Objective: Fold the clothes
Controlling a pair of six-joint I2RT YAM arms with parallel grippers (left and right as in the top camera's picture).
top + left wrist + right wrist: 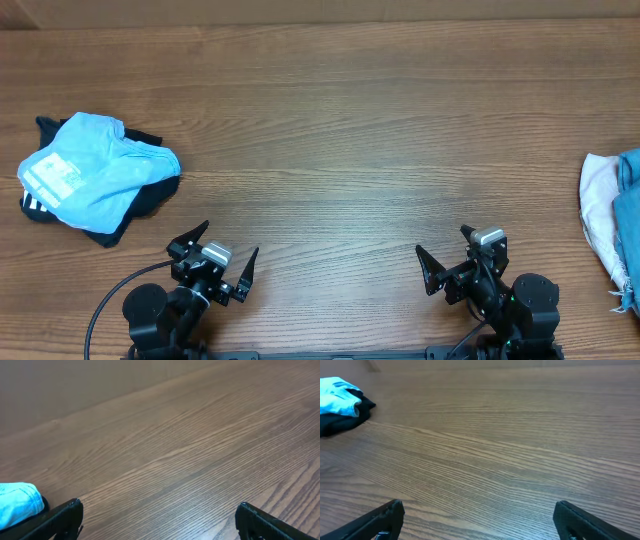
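Note:
A sky-blue shirt with white print [95, 170] lies bunched on a black garment [150, 195] at the table's left side. The shirt also shows in the left wrist view [17, 502] and the right wrist view [337, 397], with the black garment [340, 417] under it. At the right edge a cream-white garment [597, 205] lies beside light-blue denim jeans [630, 215], mostly cut off by the frame. My left gripper [215, 258] is open and empty near the front edge. My right gripper [445, 252] is open and empty near the front edge.
The wooden table [340, 130] runs to a back edge at the top of the overhead view. A black cable [105, 305] loops from the left arm's base.

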